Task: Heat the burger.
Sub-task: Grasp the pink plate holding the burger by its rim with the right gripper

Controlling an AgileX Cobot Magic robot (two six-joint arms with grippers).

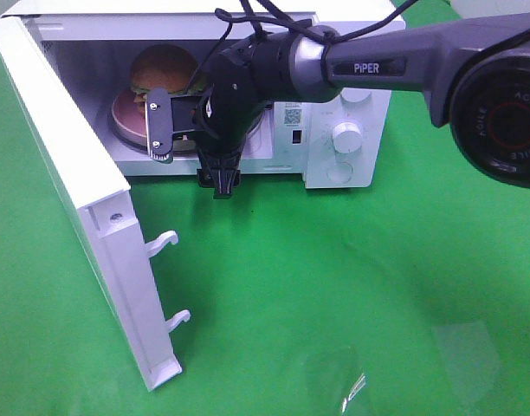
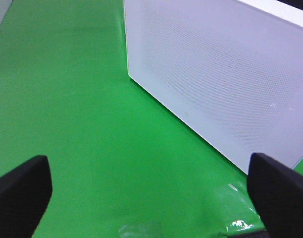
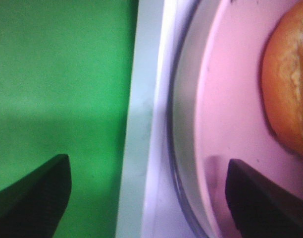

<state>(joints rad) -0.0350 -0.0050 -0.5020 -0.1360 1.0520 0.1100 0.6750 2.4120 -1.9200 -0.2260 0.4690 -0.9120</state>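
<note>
Both pairs of jaws stand wide apart and hold nothing. The right gripper (image 3: 151, 196) hangs at the mouth of the microwave (image 1: 373, 149), with one finger over the green tabletop (image 1: 334, 286) and the other over the rim of the pink plate (image 3: 226, 124). The left gripper (image 2: 151, 198) hovers low over the table, just beside the outer face of the open door (image 2: 216, 74).

The burger (image 1: 161, 68) sits on that plate inside the oven cavity, at the far edge of the tabletop and left of the middle. The door swings out toward the near left corner.

It looks light and soft: a stack of layers under a glossy bun. A pinch across the dome would likely squash it or slip off, and the filling could shift. The safer hold is the plate's rim — stiff, thin and reachable at the front, where it lies on the oven's white floor. With the burger in place, it probably needs no handling now — the door and the dial (image 1: 345, 134) do.
</note>
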